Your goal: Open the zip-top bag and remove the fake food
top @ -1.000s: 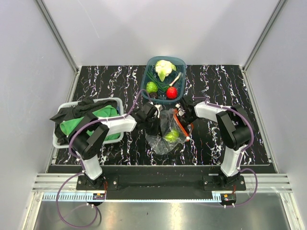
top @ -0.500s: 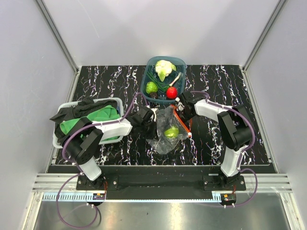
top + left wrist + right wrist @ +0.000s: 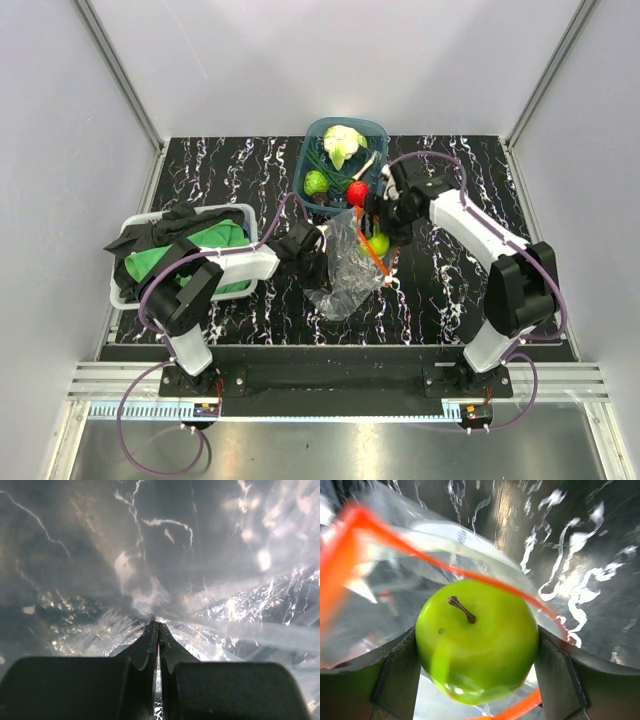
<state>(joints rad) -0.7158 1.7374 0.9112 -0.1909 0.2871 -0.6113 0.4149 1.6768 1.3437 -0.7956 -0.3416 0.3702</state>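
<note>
Our right gripper (image 3: 477, 655) clamps the green apple (image 3: 477, 630) at the orange-zipped mouth of the zip-top bag (image 3: 345, 275), mid-counter. Our left gripper (image 3: 158, 630) pinches its film, and should pin it while we draw the apple clear. The black marbled counter (image 3: 250, 170) is walled in grey, a teal tub (image 3: 346, 121) at its far edge.
</note>
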